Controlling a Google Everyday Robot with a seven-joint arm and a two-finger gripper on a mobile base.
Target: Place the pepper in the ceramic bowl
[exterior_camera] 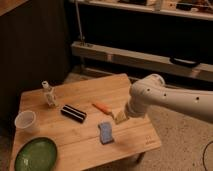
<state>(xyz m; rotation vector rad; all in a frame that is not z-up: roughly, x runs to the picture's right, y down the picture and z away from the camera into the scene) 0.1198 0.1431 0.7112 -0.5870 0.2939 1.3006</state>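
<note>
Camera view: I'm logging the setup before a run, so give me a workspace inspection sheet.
Surface: low light wooden table.
Job's things: slim orange-red pepper lying mid-table; glossy green ceramic bowl at near-left corner, pepper not in it.
Clutter: blue rectangular sponge, black rectangular block, translucent white plastic cup, small pale bottle.
Grippers: end effector low, just right of the pepper.
Cables: dark loop on floor, right edge.
Surroundings: pale shelf rail behind.
</note>
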